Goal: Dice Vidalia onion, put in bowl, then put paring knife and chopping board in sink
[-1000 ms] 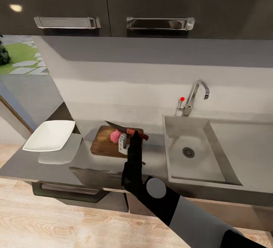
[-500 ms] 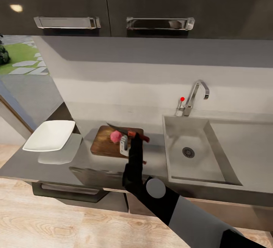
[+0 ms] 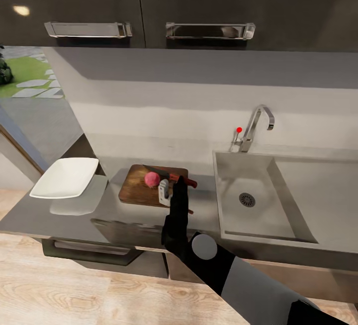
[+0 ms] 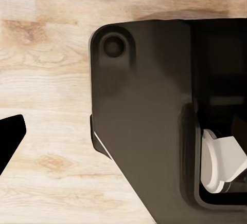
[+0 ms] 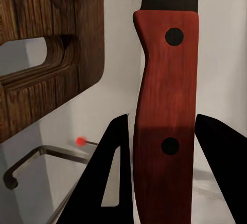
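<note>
Right end effector (image 3: 171, 189) hides chopping board (image 3: 136, 188) corner (paring knife (image 5: 167, 106) blade cropped).

You've got a reddish-pink onion (image 3: 152, 179) on a brown wood-grain board (image 3: 135, 189). The knife (image 5: 165, 111) shows a red handle with two black rivets and a dark blade. The bowl (image 3: 65, 177) is white, the countertop (image 3: 64, 215) glossy grey, the sink (image 3: 258, 201) steel grey, its tap lever red-tipped.

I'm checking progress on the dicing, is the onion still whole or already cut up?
Whole: the Vidalia onion sits as one rounded pink bulb on the chopping board, the paring knife just behind it.
</note>
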Available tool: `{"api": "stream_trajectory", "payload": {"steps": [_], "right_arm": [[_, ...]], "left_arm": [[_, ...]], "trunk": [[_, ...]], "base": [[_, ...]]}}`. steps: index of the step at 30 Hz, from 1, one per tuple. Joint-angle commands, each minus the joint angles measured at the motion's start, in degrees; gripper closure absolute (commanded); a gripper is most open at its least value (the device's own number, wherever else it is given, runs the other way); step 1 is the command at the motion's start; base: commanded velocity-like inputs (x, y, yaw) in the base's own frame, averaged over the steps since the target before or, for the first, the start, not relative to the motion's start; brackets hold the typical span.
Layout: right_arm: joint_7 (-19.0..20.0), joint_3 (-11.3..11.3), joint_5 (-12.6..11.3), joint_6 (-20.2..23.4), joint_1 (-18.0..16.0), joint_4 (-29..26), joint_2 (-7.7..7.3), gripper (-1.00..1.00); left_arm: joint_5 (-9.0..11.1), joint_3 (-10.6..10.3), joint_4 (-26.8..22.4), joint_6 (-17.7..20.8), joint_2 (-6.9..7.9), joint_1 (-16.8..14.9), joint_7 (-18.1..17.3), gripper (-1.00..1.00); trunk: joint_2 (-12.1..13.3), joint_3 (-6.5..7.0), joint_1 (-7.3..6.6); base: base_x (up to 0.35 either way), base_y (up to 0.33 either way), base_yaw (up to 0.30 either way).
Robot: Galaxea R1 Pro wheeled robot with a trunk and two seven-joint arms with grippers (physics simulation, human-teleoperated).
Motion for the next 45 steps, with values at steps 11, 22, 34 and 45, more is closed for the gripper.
{"api": "stream_trajectory", "payload": {"steps": [11,22,34,45], "right_arm": [[0.3,0.2,0.3,0.3,-0.1,1.6,0.00,1.00],[0.3,0.2,0.3,0.3,-0.1,1.6,0.00,1.00],[0.3,0.2,0.3,0.4,-0.1,1.6,0.00,1.00],[0.3,0.2,0.3,0.3,-0.1,1.6,0.00,1.00]], "left_arm": [[0.5,-0.5,-0.1,-0.1,0.00,0.0,0.2,-1.00],[0.5,-0.5,-0.1,-0.1,0.00,0.0,0.2,-1.00],[0.5,-0.5,-0.1,-0.1,0.00,0.0,0.2,-1.00],[0.5,-0.5,-0.1,-0.1,0.00,0.0,0.2,-1.00]], "trunk": [[-0.1,-0.09,0.03],[-0.1,-0.09,0.03],[-0.1,-0.09,0.03],[-0.1,-0.09,0.03]], "base": [[0.000,0.000,0.000],[0.000,0.000,0.000],[0.000,0.000,0.000],[0.000,0.000,0.000]]}}
